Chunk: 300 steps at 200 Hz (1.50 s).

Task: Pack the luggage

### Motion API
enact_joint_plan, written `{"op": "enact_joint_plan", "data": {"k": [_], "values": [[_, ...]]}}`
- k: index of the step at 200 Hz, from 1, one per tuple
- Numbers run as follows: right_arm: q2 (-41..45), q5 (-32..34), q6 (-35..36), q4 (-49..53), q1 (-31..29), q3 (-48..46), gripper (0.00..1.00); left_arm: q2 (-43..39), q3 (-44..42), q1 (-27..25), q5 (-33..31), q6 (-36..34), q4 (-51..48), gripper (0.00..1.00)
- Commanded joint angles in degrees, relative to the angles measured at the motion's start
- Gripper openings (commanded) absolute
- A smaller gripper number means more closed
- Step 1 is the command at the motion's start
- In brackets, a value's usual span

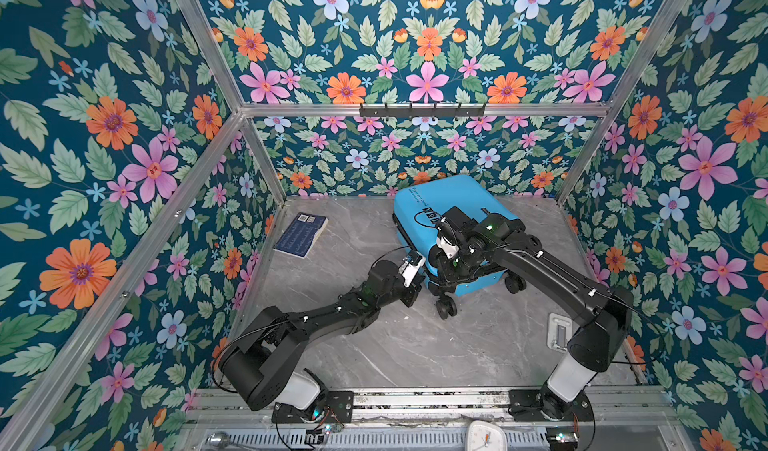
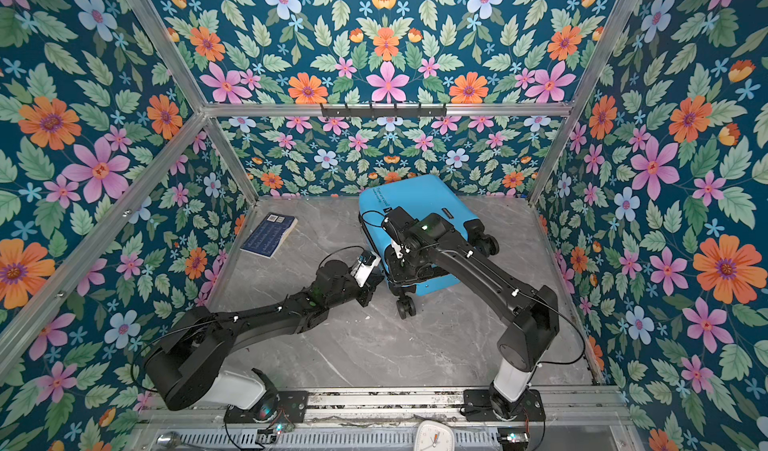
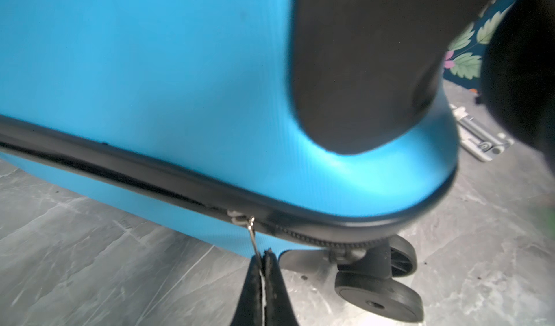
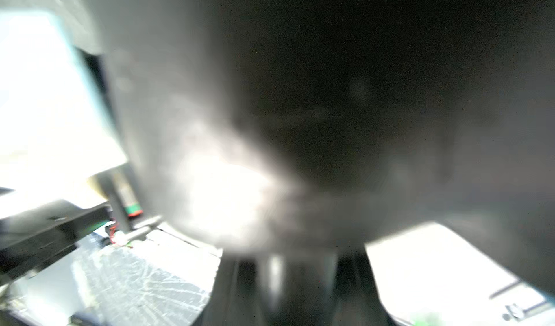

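- the bright-blue luggage (image 1: 449,203) lies closed on the grey marble table (image 1: 395,345), toward the back wall, with its black wheels (image 1: 444,308) pointing to the near side.
- the right gripper (image 1: 446,272) reaches over the luggage's near end and sits against it; its jaws are hidden.
- the left gripper (image 1: 417,286) is at the luggage's near left corner, right by the edge.
- a dark-blue book (image 1: 301,235) lies flat to the left, well apart from the luggage.
- a white clock (image 1: 484,436) lies at the front edge.

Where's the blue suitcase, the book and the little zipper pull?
suitcase (image 1: 465,195), in a top view, on its blue shell.
book (image 1: 301,237), in a top view, middle of its dark cover.
zipper pull (image 3: 255,235), left wrist view, on its thin metal tab.
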State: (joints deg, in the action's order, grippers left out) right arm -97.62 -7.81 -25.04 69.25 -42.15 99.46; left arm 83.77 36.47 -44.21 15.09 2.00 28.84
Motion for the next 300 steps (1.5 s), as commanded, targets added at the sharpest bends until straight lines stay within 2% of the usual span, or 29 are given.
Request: {"op": "enact_joint_plan", "data": {"k": [1, 34, 87, 127, 144, 173, 199, 234, 254, 271, 284, 295, 300], "values": [[0.37, -4.58, -2.17, -18.71, -0.20, 0.79, 0.00, -0.09, 0.74, -1.87, 16.11, 0.24, 6.31, 0.00], [-0.10, -5.60, -2.64, -19.73, -0.20, 1.12, 0.00, -1.48, 2.02, -3.48, 16.02, 0.03, 4.56, 0.00], [-1.61, 0.41, -0.60, -16.09, -0.06, 3.70, 0.00, -4.22, 1.51, -4.92, 15.90, -0.65, 0.45, 0.00], [-0.66, 1.28, -0.33, -15.73, 0.40, 2.68, 0.00, -6.79, -1.86, -4.75, 7.94, 0.81, 1.37, 0.00], [0.60, 1.56, -0.28, -15.78, 0.66, 1.09, 0.00, -8.64, -4.02, -4.62, 4.36, 1.85, 3.77, 0.23], [4.86, 2.27, -0.31, -16.38, 1.33, -3.71, 0.00, -13.37, -8.17, -4.22, -1.43, 3.26, 8.76, 0.39], [8.02, 2.13, -0.68, -17.87, 1.94, -8.45, 0.00, -17.41, -10.40, -4.18, -8.24, 4.35, 11.54, 0.63], [10.28, 2.27, -0.95, -18.86, 2.23, -11.98, 0.00, -20.59, -9.87, -4.16, -15.46, 5.08, 11.39, 0.74], [11.66, 2.63, -1.08, -19.75, 2.33, -13.79, 0.00, -21.55, -10.00, -4.14, -18.44, 4.78, 12.17, 0.76], [12.78, 2.63, -1.38, -20.62, 2.75, -15.41, 0.00, -22.30, -10.43, -4.14, -22.46, 4.86, 12.45, 0.86], [13.53, 2.16, -1.46, -21.33, 3.20, -16.29, 0.00, -22.68, -11.13, -4.13, -24.63, 4.82, 13.58, 0.86], [13.94, 2.01, -1.36, -21.53, 3.39, -16.95, 0.00, -23.04, -11.60, -4.13, -24.62, 4.31, 13.07, 0.99], [14.24, 2.10, -1.23, -21.61, 3.40, -17.15, 0.00, -22.97, -11.89, -4.13, -24.03, 3.51, 13.71, 1.00]]}}
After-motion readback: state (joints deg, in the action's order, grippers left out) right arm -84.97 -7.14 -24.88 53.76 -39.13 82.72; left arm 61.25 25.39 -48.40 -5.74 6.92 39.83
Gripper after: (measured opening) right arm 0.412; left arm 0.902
